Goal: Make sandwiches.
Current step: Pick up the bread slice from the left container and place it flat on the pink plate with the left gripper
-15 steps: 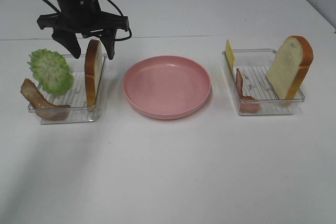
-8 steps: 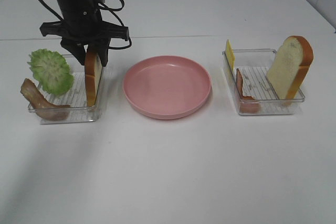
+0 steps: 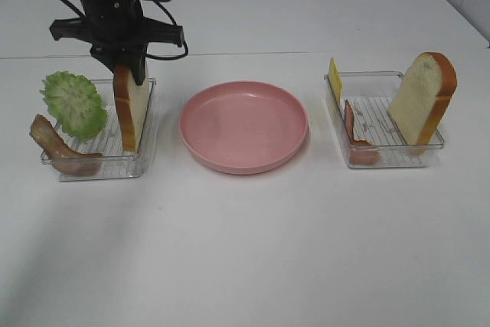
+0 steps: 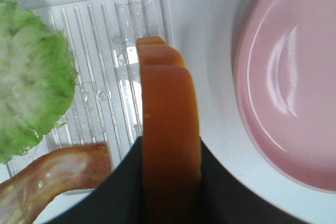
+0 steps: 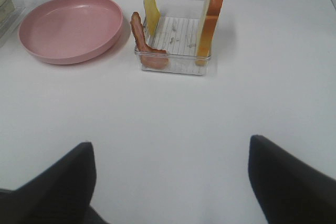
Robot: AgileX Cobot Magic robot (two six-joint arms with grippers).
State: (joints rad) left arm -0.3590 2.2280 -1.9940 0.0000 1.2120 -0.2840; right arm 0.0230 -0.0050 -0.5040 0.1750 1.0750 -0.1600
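Left gripper (image 3: 127, 73) clamped on the top crust of the upright bread (image 3: 132, 116) in the left tray (image 3: 92, 170): best lifted straight, clear of the wall, then laid flat on the plate (image 3: 243, 124); right gripper (image 5: 171, 148) hangs wide apart.

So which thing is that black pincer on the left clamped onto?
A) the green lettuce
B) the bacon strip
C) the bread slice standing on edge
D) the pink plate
C: the left pincer has its dark fingers pressed against both sides of the bread slice standing in the clear tray, while the lettuce and bacon lie apart from it.
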